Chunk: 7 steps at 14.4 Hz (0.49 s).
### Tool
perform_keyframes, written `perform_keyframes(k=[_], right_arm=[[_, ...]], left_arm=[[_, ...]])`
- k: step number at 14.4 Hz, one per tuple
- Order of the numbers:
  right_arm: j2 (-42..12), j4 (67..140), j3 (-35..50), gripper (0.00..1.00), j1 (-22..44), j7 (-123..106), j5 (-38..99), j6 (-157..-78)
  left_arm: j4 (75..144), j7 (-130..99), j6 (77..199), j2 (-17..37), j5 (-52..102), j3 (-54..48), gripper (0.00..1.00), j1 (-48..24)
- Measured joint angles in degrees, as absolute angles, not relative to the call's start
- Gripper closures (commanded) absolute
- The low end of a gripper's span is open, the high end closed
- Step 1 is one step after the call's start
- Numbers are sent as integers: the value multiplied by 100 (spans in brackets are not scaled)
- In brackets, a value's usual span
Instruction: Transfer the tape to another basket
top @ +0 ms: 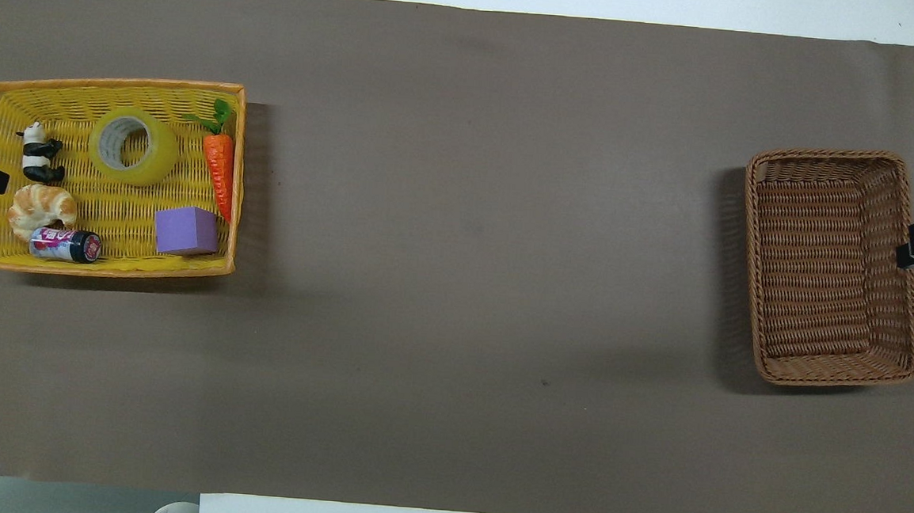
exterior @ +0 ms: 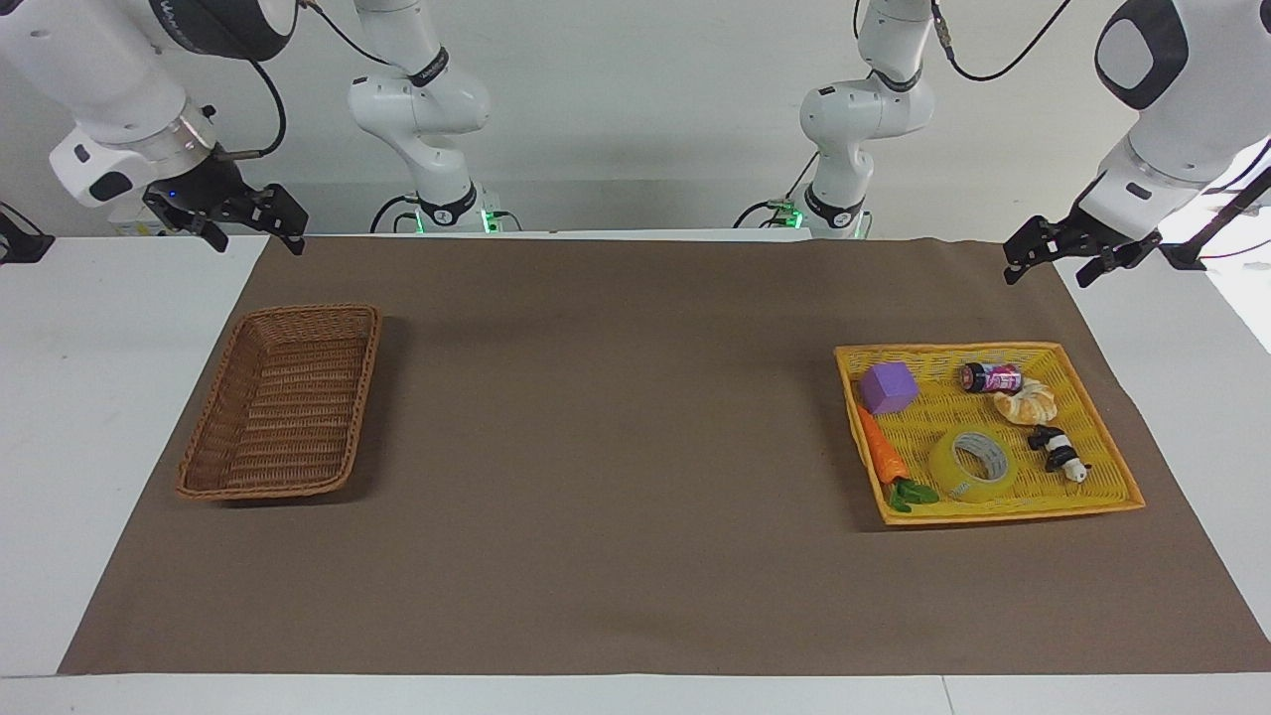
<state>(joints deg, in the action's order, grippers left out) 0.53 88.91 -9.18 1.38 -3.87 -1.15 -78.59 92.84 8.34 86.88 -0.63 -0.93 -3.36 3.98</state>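
The left gripper [exterior: 1077, 260] is held raised at the facing view's upper right, fingers [exterior: 1015, 266] spread. The right gripper [exterior: 253, 230] is held raised at its upper left, fingers likewise spread. Both arms wait.

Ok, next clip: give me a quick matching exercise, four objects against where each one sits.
Things:
1. tape
2. purple block
3. carrot
4. wicker basket

Places:
A. along the yellow tray's side toward the table's middle
B. right arm's end of the table, nothing in it
C. in the tray between the carrot and the panda figure
D. tray corner nearest the robots, beside the carrot

Pairs: 1-C, 2-D, 3-A, 4-B
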Motion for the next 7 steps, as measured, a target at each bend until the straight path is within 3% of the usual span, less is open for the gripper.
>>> perform_keyframes(k=[7], right_arm=[[53,8891,-918,0,138,-387,-115,-7859]], left_arm=[[9291,789,8690,-63,-93,-329,0,412]])
